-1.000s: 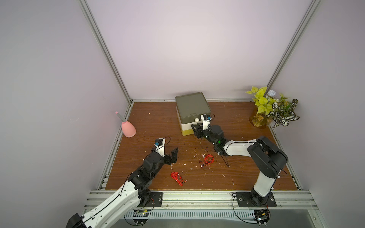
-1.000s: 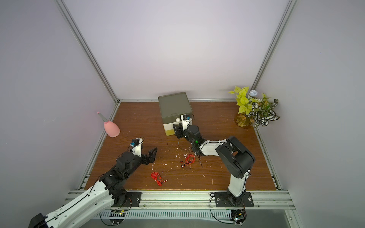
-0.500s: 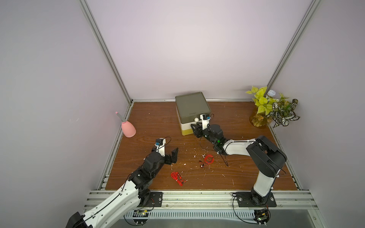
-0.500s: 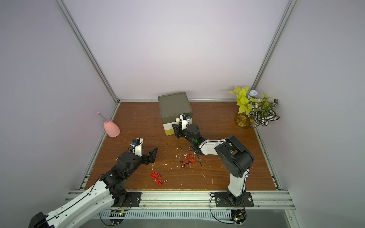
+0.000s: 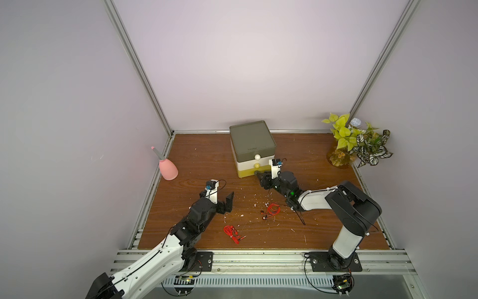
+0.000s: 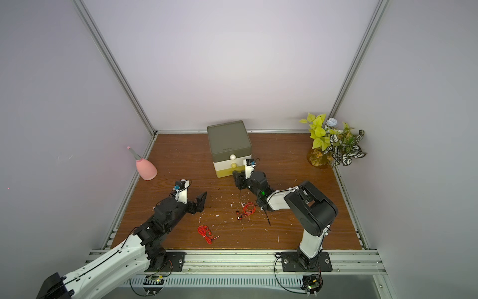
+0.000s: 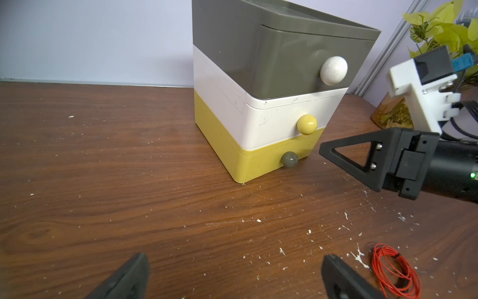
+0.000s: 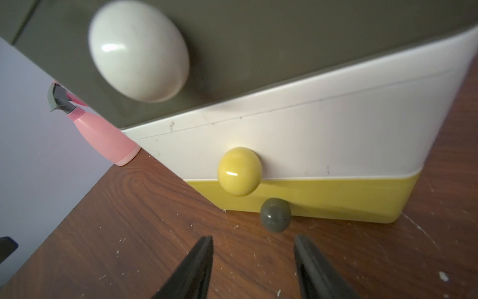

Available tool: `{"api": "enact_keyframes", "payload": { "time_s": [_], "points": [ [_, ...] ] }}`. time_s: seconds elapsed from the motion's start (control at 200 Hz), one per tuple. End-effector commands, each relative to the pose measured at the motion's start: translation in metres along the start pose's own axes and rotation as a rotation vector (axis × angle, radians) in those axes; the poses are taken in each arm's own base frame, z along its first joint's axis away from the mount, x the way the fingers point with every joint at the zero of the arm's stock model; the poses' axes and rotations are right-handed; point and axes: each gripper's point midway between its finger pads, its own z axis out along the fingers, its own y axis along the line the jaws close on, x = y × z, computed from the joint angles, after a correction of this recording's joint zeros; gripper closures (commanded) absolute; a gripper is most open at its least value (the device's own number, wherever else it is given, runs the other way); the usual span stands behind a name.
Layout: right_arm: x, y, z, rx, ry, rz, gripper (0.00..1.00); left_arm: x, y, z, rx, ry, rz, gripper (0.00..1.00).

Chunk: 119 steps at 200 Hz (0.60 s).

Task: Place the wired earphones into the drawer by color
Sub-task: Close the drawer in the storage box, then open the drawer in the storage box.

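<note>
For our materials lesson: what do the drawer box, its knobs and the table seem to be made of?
Drawer box: probably matte moulded plastic, with scuffs and rounded edges.
Yellow knob and white knob: glossy, with bright highlights; glazed ceramic or plastic.
Table: wood or wood-look laminate, brown grain.

Two arms are seen in both top views, each built of white links and black joint housings, bolted on black base plates with thin black cables. A white bracket with a blue-tagged camera is carried at each wrist. Black triangular cut-out fingers with two silver screws are shown; a green light is lit behind them.
</note>
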Motion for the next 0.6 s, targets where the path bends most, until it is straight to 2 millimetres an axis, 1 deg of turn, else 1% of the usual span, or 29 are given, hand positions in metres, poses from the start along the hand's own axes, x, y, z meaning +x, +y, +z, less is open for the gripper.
{"api": "enact_keyframes", "payload": {
  "time_s": [0.0, 0.26, 0.41, 0.59],
  "points": [
    [-0.012, 0.007, 0.000, -0.032, -0.051, 0.038, 0.43, -0.002, 0.002, 0.001, -0.007, -0.031, 0.054, 0.01],
    [-0.007, -0.005, 0.008, -0.002, -0.094, 0.072, 0.43, 0.003, -0.002, 0.000, 0.028, -0.056, 0.069, 0.00],
    [-0.004, -0.012, 0.012, 0.016, -0.125, 0.096, 0.44, 0.001, -0.001, -0.002, 0.025, -0.068, 0.069, 0.00],
    [0.001, -0.011, 0.020, 0.025, -0.129, 0.095, 0.44, 0.002, -0.002, -0.001, 0.028, -0.066, 0.070, 0.00]
  ]
}}
